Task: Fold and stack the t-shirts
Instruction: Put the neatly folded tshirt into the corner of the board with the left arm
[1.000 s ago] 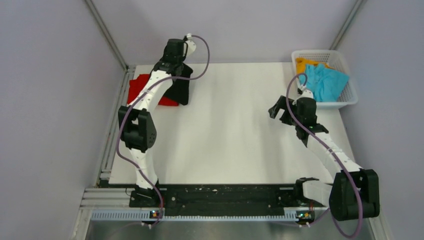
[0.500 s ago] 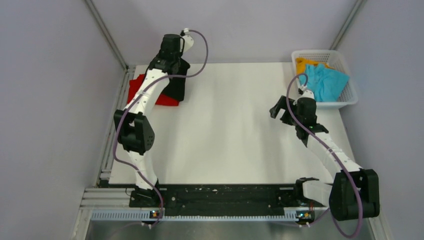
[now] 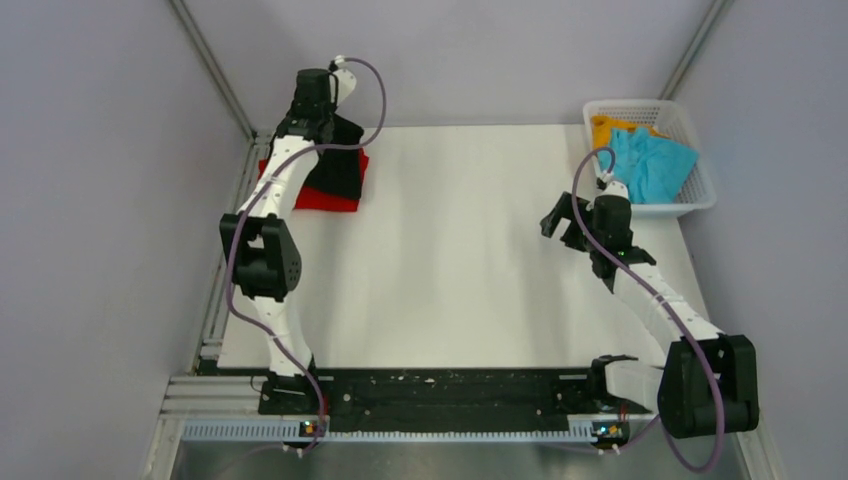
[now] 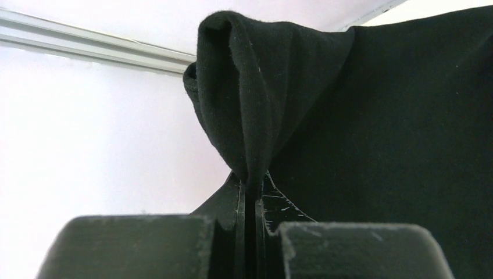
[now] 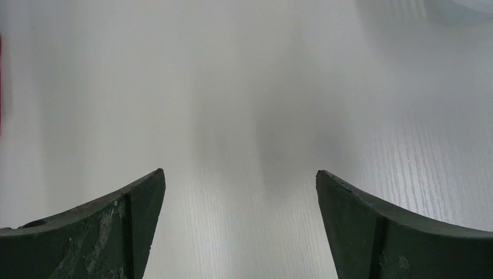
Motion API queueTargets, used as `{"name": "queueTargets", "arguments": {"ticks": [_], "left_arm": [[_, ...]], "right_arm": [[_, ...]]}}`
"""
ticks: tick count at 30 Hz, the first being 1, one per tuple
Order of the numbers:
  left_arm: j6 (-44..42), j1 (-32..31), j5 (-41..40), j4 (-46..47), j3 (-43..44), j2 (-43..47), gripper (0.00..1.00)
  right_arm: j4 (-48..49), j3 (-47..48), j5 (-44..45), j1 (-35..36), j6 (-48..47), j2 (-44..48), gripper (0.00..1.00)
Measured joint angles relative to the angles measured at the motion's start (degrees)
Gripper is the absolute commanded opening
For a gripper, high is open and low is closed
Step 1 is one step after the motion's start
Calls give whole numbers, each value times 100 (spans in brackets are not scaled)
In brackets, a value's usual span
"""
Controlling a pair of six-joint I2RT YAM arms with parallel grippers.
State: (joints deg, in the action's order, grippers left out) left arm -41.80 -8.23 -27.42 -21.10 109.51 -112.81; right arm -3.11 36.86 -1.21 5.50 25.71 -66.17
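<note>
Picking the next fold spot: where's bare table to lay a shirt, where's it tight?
Free: the wide middle of the table, between the red t-shirt and the right gripper. Crowded: far-left corner, left gripper holding the black t-shirt over the red one; far-right, the basket.

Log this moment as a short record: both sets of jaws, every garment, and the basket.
left jaws: shut on a bunched fold of the black t-shirt
right jaws: open, holding nothing, over bare table
black t-shirt: far left corner, partly covering the red t-shirt
red t-shirt: on the table, partly under the black one
basket: far right corner, holds a cyan garment and an orange garment
</note>
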Motion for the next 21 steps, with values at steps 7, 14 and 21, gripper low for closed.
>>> {"name": "queueTargets", "arguments": {"ticks": [7, 14, 21], "left_arm": [[-46, 498, 474, 796, -249, -752, 0], [-98, 654, 592, 1349, -175, -1611, 0], [203, 758, 232, 1904, 85, -1998, 75]], "right_arm": [[-4, 2, 118, 0, 44, -81, 99], [-63, 35, 258, 0, 50, -308, 99], [-122, 157, 304, 0, 92, -551, 99]]}}
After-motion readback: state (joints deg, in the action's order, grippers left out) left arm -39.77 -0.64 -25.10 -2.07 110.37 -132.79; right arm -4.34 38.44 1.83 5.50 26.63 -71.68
